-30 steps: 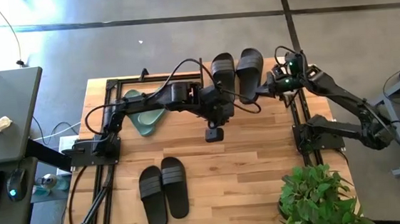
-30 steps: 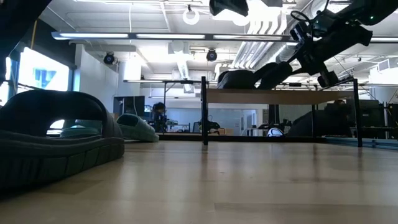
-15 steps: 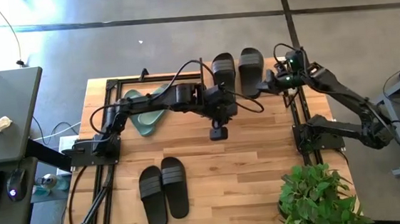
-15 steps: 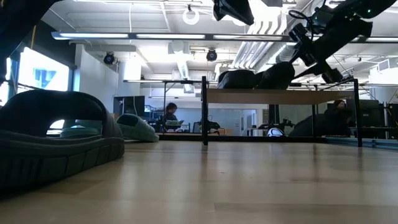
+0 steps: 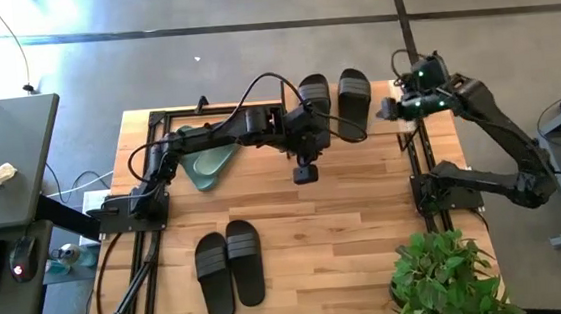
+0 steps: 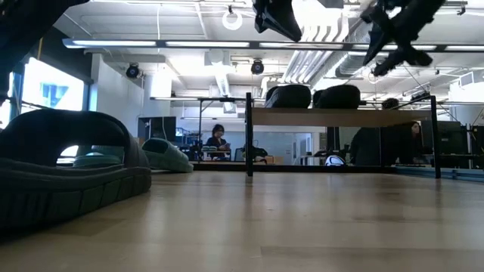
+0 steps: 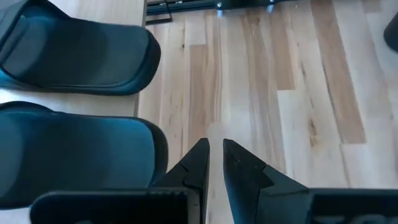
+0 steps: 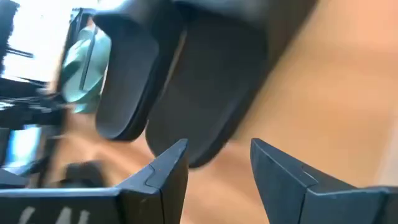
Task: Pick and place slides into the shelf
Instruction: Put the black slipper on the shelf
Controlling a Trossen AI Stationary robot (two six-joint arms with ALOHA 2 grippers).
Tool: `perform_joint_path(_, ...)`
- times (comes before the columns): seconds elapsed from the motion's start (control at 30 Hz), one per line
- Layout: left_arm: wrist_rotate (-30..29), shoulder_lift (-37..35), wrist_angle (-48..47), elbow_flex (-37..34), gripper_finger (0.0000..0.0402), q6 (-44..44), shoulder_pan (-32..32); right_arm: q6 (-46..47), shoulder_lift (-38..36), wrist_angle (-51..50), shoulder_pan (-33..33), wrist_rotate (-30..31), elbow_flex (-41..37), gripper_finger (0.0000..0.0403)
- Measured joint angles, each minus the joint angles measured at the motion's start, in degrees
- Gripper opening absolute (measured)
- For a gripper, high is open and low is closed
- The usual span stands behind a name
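**Two slides up on the shelf, four left to shift**

Two black slides [image 5: 337,98] are sitting side by side on the shelf's [image 6: 340,116] wooden top board at the far edge of the table [image 5: 367,230], so by my reckoning you're looking at roughly a third done. The other black pair [image 5: 229,268] is lying near the front edge, well apart from the shelf, and the sage-green pair [image 5: 203,158] is resting at the far left, partly hidden under your left arm.

Your left gripper [image 5: 304,171] is hanging just beside the shelved pair with its jaws nearly closed and nothing between them. Your right gripper [image 5: 385,111] is hovering just off the shelf's right end, jaws partly open and empty.

Watch the left arm's cables looping over the shelved pair. A potted plant [image 5: 440,277] is crowding the front right corner, and a person [image 6: 218,138] is sitting in the room behind.
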Motion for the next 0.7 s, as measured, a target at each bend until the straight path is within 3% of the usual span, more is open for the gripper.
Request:
perform_joint_path(0.17, -0.64, -0.80, -3.34, 0.02, 0.0035, 0.99, 1.79, -16.59, 0.07, 1.11, 5.62, 13.78, 6.47, 0.0162)
perform_joint_path(0.3, -0.94, -1.46, -7.03, 0.05, 0.0035, 1.03, 3.61, -25.85, 0.26, 4.62, 12.11, 20.29, 5.51, 0.0162)
perform_joint_path(0.57, 1.19, -2.64, -10.67, 0.07, 0.0035, 1.75, 6.26, -29.89, 3.29, 4.46, 24.76, 42.10, 1.55, 0.0160)
perform_joint_path(0.7, 2.63, -2.58, -10.90, 0.07, 0.0035, 2.58, 6.71, -29.78, 2.01, 4.97, 27.93, 45.79, 1.59, 0.0149)
